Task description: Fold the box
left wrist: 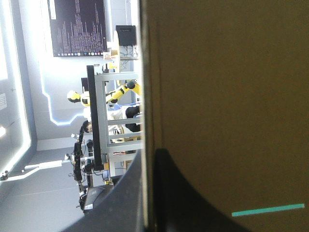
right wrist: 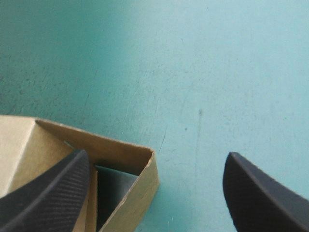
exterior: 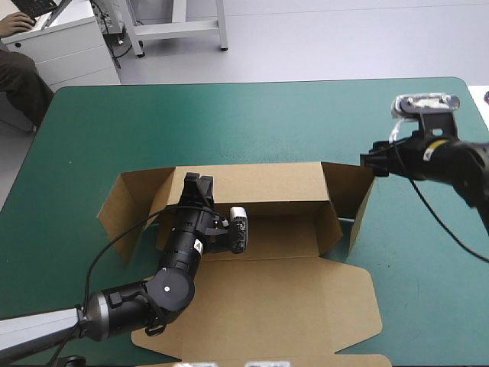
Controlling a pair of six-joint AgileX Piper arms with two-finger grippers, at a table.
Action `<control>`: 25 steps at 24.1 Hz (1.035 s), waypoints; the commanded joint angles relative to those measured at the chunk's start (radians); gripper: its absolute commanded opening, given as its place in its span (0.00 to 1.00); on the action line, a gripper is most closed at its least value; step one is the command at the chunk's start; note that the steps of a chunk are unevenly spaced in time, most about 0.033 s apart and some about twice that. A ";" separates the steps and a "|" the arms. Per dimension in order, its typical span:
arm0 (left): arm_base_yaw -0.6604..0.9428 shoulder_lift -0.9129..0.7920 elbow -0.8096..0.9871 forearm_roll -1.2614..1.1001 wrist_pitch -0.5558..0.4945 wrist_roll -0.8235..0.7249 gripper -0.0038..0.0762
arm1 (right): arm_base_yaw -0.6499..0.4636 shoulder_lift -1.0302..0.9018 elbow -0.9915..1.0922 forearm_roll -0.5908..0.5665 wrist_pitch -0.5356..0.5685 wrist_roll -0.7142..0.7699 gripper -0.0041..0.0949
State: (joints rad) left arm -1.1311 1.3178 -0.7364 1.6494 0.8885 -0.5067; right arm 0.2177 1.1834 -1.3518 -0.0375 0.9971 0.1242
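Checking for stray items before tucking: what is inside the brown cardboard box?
Only bare brown board shows inside the brown cardboard box, plus the left black claw pinching its rear wall. The floor beneath that arm is covered.

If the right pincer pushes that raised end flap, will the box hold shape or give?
The box is thin creased board, so the flap would probably hinge rather than resist. It looks light and might slide on the teal-green cover, though the left pincer, shut on the back wall, should steady it.
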 commanded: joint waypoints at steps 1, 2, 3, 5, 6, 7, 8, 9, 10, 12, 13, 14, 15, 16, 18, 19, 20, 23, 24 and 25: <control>-0.007 -0.027 -0.025 0.045 0.061 -0.014 0.04 | -0.071 0.125 -0.197 0.050 0.052 -0.061 0.76; -0.007 -0.027 -0.025 0.045 0.061 -0.007 0.04 | -0.103 0.172 -0.250 0.098 0.094 -0.097 0.76; -0.007 -0.027 -0.025 0.045 0.061 -0.005 0.04 | -0.129 0.209 -0.291 0.143 0.134 -0.124 0.76; -0.007 -0.027 -0.025 0.045 0.061 -0.005 0.04 | -0.189 0.301 -0.385 0.263 0.241 -0.191 0.76; -0.007 -0.027 -0.025 0.045 0.061 -0.005 0.04 | -0.210 0.335 -0.421 0.300 0.260 -0.209 0.76; -0.007 -0.027 -0.025 0.045 0.061 -0.005 0.04 | -0.230 0.367 -0.441 0.342 0.256 -0.211 0.76; -0.007 -0.027 -0.025 0.045 0.059 -0.005 0.04 | -0.244 0.396 -0.455 0.373 0.256 -0.212 0.76; -0.007 -0.027 -0.025 0.045 0.059 -0.005 0.04 | -0.255 0.437 -0.458 0.398 0.256 -0.218 0.75; -0.007 -0.027 -0.025 0.045 0.059 -0.010 0.04 | -0.255 0.452 -0.454 0.393 0.256 -0.220 0.75; -0.007 -0.027 -0.025 0.045 0.059 -0.010 0.04 | -0.255 0.465 -0.413 0.391 0.256 -0.238 0.75; -0.007 -0.027 -0.025 0.045 0.059 -0.010 0.04 | -0.255 0.465 -0.397 0.399 0.256 -0.247 0.76; -0.007 -0.027 -0.025 0.045 0.059 -0.010 0.04 | -0.255 0.460 -0.378 0.408 0.256 -0.261 0.75; -0.007 -0.027 -0.025 0.045 0.059 -0.010 0.04 | -0.255 0.453 -0.357 0.411 0.256 -0.265 0.75; -0.007 -0.027 -0.025 0.045 0.059 -0.010 0.04 | -0.255 0.443 -0.334 0.411 0.256 -0.272 0.75; -0.007 -0.027 -0.025 0.045 0.059 -0.010 0.04 | -0.255 0.417 -0.283 0.415 0.256 -0.294 0.75; -0.007 -0.027 -0.025 0.045 0.059 -0.010 0.04 | -0.255 0.385 -0.233 0.415 0.256 -0.313 0.75; -0.007 -0.027 -0.025 0.047 0.052 -0.008 0.04 | -0.255 0.350 -0.189 0.410 0.256 -0.325 0.75; -0.007 -0.027 -0.025 0.047 0.034 -0.008 0.04 | -0.255 0.265 -0.104 0.415 0.256 -0.343 0.75; -0.007 -0.027 -0.025 0.047 0.033 -0.008 0.04 | -0.255 0.230 -0.066 0.415 0.256 -0.350 0.75; -0.007 -0.027 -0.025 0.047 0.033 -0.008 0.04 | -0.255 0.211 -0.044 0.415 0.256 -0.358 0.75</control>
State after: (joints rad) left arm -1.1311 1.3178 -0.7364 1.6449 0.8893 -0.5058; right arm -0.0305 1.4734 -1.4182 0.3535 1.2390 -0.2078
